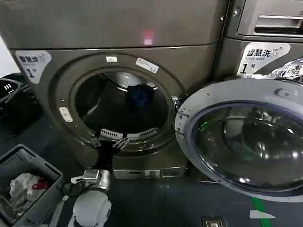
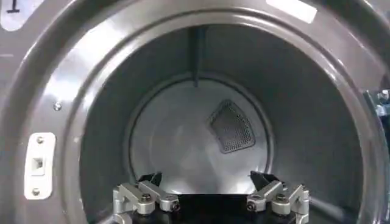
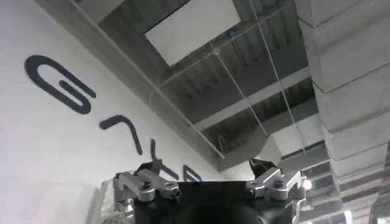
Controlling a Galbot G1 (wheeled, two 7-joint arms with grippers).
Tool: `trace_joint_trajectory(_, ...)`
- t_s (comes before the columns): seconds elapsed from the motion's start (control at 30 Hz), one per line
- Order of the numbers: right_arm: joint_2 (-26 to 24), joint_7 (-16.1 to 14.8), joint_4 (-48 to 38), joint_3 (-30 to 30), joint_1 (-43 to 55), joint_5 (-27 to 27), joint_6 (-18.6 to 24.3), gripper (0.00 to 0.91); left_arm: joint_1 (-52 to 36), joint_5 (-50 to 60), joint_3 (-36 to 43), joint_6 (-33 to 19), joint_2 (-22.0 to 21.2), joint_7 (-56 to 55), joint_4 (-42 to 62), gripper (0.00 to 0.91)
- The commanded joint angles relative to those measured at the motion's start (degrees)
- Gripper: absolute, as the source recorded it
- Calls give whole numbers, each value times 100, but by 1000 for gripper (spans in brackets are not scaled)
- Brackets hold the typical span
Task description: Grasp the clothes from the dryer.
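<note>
The dryer (image 1: 118,28) is a bronze-grey front-loader with a "1" sticker and a red light, and its round porthole stands uncovered. The clothes (image 1: 140,96), a small dark blue lump, lie deep in the drum toward the back. My left gripper (image 1: 110,139) is at the porthole's lower rim, open and empty, well short of the clothes. In the left wrist view the left gripper (image 2: 207,182) points into the bare steel drum (image 2: 183,140). My right gripper (image 3: 207,171) is open, holds nothing, and faces a ceiling and a lettered wall.
The dryer's round glass door (image 1: 246,137) hangs open to the right of the porthole. A similar machine (image 1: 265,23) with a drawer handle stands at the right. A grey basket (image 1: 19,158) with pale and red cloths (image 1: 26,184) sits at the lower left, and a black basket (image 1: 9,90) stands behind it.
</note>
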Motion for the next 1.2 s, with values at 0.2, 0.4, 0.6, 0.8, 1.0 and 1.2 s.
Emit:
trace_joint_trajectory(0.2,219,-12,-65,16,40,-101,33,907,-9,-35,-15,-4,34,3,14,907)
trace_joint_trajectory(0.4,163,-13,-76,86,-19,-93,32,907,-63,-55,-23,-1,33,9,42,907)
trace_joint_trajectory(0.6,149,-20,-154,210,-91,-90,31,907,-159,-59,-19,-16,-23,11,146,907)
trace_joint_trajectory(0.8,167,-21,-142,214,-86,-91,31,907,-199,-63,1,-13,5,29,213,907)
trace_joint_trajectory(1.0,159,-12,-142,243,-121,-83,38,907,-194,-62,1,-22,-22,32,212,907)
trace_joint_trajectory(1.2,154,-58,-133,350,-181,-55,33,907,-322,-72,29,-30,-37,54,316,907)
